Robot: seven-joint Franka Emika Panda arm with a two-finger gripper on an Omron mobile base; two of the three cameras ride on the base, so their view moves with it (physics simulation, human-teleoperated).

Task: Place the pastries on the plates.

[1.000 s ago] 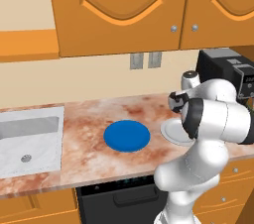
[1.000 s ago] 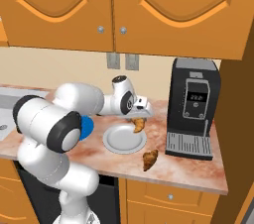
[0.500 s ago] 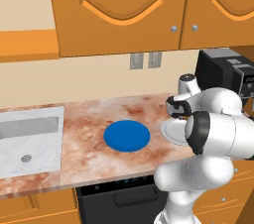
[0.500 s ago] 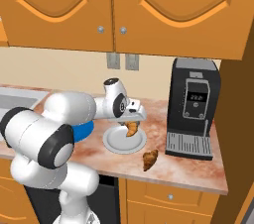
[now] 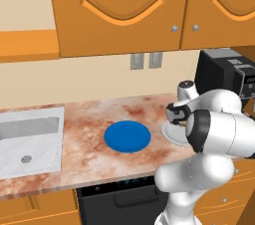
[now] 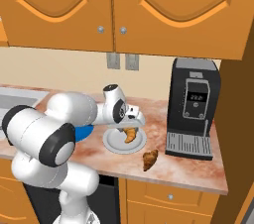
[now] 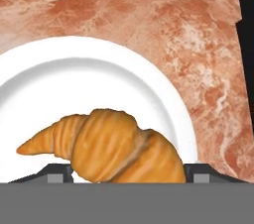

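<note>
While blue plate [image 5: 127, 136] lies bare at left, gripper [image 6: 130, 128] hangs over white plate [image 6: 124, 140], fingers closed on croissant [image 7: 109, 148]. Likely light, flaky, crushable: best pinched gently across thick middle. Second croissant [image 6: 150, 158] waiting on counter [image 6: 188, 168] at right.

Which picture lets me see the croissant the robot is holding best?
The hand view: the croissant looms large over the white plate. The right base view shows it small, hanging from the tool above that plate. In the left base view the arm hides it.
</note>
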